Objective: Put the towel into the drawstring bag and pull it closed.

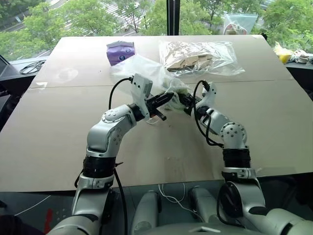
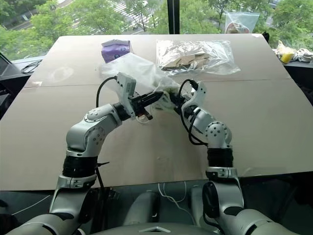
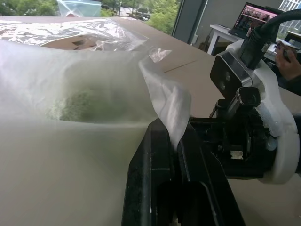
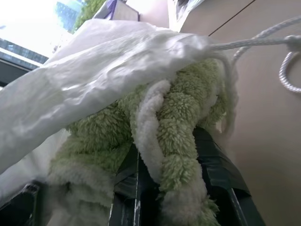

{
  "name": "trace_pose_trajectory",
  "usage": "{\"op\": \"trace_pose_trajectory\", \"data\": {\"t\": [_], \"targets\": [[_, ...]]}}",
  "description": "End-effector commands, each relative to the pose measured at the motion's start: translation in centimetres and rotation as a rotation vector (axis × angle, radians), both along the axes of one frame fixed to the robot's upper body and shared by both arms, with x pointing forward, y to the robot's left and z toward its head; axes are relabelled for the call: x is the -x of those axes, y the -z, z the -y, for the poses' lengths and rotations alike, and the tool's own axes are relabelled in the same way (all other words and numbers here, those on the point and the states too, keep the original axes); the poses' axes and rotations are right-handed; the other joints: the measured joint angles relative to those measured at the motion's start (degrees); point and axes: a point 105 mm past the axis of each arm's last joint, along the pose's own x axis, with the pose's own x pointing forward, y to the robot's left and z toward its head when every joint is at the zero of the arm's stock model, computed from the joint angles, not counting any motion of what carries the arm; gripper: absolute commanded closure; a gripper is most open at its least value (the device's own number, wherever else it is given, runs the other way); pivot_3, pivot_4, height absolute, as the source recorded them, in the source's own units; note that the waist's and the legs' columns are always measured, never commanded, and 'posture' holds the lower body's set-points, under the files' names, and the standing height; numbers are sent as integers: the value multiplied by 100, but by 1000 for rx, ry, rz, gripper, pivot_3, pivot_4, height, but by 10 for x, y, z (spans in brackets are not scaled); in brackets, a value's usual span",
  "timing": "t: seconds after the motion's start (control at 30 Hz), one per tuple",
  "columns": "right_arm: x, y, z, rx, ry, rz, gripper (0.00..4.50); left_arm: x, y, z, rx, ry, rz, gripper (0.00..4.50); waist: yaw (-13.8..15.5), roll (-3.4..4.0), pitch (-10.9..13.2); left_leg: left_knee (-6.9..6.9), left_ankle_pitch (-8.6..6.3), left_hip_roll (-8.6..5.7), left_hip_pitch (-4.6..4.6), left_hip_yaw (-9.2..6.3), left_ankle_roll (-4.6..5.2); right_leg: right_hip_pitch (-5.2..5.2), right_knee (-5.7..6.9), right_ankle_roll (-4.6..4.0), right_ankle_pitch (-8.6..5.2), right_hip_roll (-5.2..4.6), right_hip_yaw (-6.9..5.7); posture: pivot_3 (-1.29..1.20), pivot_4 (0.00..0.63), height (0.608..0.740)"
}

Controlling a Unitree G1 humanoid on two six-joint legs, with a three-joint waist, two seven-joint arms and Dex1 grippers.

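The white, half-see-through drawstring bag (image 1: 142, 68) lies mid-table with its mouth toward me. My left gripper (image 1: 168, 97) is shut on the thin edge of that mouth (image 3: 162, 101) and holds it lifted. My right gripper (image 1: 188, 104) faces it from the right, shut on the fluffy pale green towel (image 4: 178, 136). The towel's front part sits under the bag's upper lip (image 4: 94, 70), and its rear folds bulge over my fingers. Through the bag wall, the towel shows as a green blur (image 3: 80, 101). A white cord (image 4: 263, 42) runs from the mouth and loops over the table.
The bag lies on a wide tan table (image 1: 58, 137). Behind it lie a purple packet (image 1: 120, 51) and a clear plastic bag of brown items (image 1: 200, 58). A person's hand (image 3: 289, 61) is at a side desk beyond the table's edge.
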Motion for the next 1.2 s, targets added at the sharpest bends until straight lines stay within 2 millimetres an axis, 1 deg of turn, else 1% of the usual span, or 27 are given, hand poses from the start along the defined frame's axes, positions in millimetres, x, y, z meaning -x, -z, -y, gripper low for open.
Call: {"op": "trace_pose_trajectory", "data": {"t": [0.03,0.07,0.13,0.17,0.2,0.27,0.3,0.37,0.4,0.47,0.5,0.57,0.6,0.67,0.7,0.73,0.77,0.8,0.83,0.87,0.97,1.03,1.07,1.1,1.17,1.2], "targets": [[25,-71,-42,-290,-161,137,4415,5,-13,2,5,15,63,4500,6,0,0,0,0,0,-1,-1,0,0,0,0,0,0,0,0,150,740],[18,-78,-35,-359,-111,125,4415,6,-12,1,2,16,61,4500,15,0,0,0,0,0,-1,-1,0,0,-1,0,0,0,-1,0,150,740],[4,-85,-21,-475,-2,74,4415,7,-10,2,1,20,56,4500,35,0,0,0,0,0,-2,-3,0,1,-2,0,0,-1,-3,0,150,740],[1,-86,-19,-500,9,59,4415,8,-10,3,1,27,55,4500,34,0,0,0,0,-1,-2,-2,0,1,-3,3,-2,-2,-3,0,150,740],[2,-87,-20,-475,-1,80,4415,9,-10,4,2,35,54,4500,27,3,2,1,0,-1,-3,-1,0,2,-4,12,-7,-2,-2,0,150,740],[10,-83,-31,-334,-59,162,4415,11,-11,9,7,58,56,4500,-4,3,2,1,0,-1,-2,1,0,1,-4,15,-8,-2,0,0,150,740],[13,-82,-33,-325,-70,174,4415,12,-12,11,9,66,59,4500,-30,6,4,1,0,1,-1,1,0,0,-4,15,-9,1,-1,0,150,740],[11,-85,-30,-432,-49,117,4415,12,-13,13,15,75,64,4500,-36,8,5,-10,0,3,2,1,0,-4,0,10,-8,5,2,0,150,740],[11,-81,-33,-390,-55,122,4415,13,-15,15,22,86,68,4500,-14,8,5,-12,0,4,2,-4,0,-5,1,3,-8,6,-1,0,150,740],[21,-69,-45,-198,-113,211,4415,14,-17,18,30,106,74,4500,-8,9,6,-12,0,4,0,-5,0,-5,1,-5,-5,6,-3,0,150,740],[23,-69,-46,-235,-117,200,4415,15,-18,20,32,119,78,4500,-14,9,6,-12,0,4,0,0,0,-6,0,-4,-5,4,0,0,150,740],[13,-74,-35,-401,-47,95,4415,17,-19,24,35,140,83,4500,9,9,6,-11,0,3,-1,1,0,-7,-1,1,-8,4,1,0,150,740],[10,-73,-32,-410,-38,79,4415,17,-20,24,35,145,85,4500,37,9,6,-11,0,3,-1,0,0,-6,-1,1,-8,3,0,0,150,740],[25,-66,-41,-175,-143,233,4415,18,-23,26,43,161,89,4500,35,10,6,-7,0,1,-4,-2,0,-5,-2,1,-8,0,-3,0,150,740],[32,-61,-44,-123,-198,266,4415,19,-24,27,44,170,90,4500,14,11,7,-7,0,1,-4,2,0,-5,-4,4,-9,0,0,0,150,740],[36,-60,-43,-165,-219,246,4415,21,-24,28,44,182,91,4500,11,11,7,-7,0,1,-4,4,0,-7,-4,4,-9,0,1,0,150,740],[34,-62,-38,-226,-205,217,4415,22,-25,29,43,190,92,4500,12,11,7,-9,0,1,-4,1,0,-6,-4,3,-10,1,0,0,150,740],[26,-60,-29,-266,-148,178,4415,23,-25,29,42,198,94,4500,11,11,7,-10,0,2,-4,-2,0,-6,-3,2,-9,2,-2,0,150,740],[15,-53,-20,-272,-84,129,4415,24,-26,29,43,203,95,4500,13,12,8,-13,0,2,-2,-3,0,-7,-2,1,-9,2,-2,0,150,740],[8,-47,-14,-262,-44,101,4415,25,-26,29,43,207,96,4500,15,12,7,-13,0,3,-3,-4,0,-7,-1,0,-8,3,-3,0,150,740],[17,-43,-7,-199,-106,165,4415,29,-27,27,31,228,104,4500,8,13,8,-9,0,2,-3,0,0,-7,-1,4,-10,2,-1,0,150,740],[14,-35,4,-171,-73,154,4415,30,-28,24,-1,238,119,4500,8,13,8,-9,0,2,-2,0,0,-7,-1,4,-10,3,-1,0,150,740],[12,-32,9,-170,-59,147,4415,30,-27,23,-38,241,133,4500,7,13,8,-10,0,2,-3,-1,0,-7,-2,3,-10,3,-2,0,150,740],[15,-32,13,-161,-71,169,4415,29,-27,21,-80,239,155,4500,8,13,8,-11,0,2,-2,-1,0,-7,-2,3,-10,3,-1,0,150,740],[22,-31,14,-117,-106,203,4415,26,-28,17,-168,233,209,4500,10,14,9,-12,0,2,-2,-1,0,-7,-2,3,-11,3,-2,0,150,740],[22,-29,15,-93,-103,208,4415,26,-28,17,-203,235,233,4500,10,14,9,-13,0,2,-3,-1,0,-8,-2,3,-11,3,-1,0,150,740]]}}
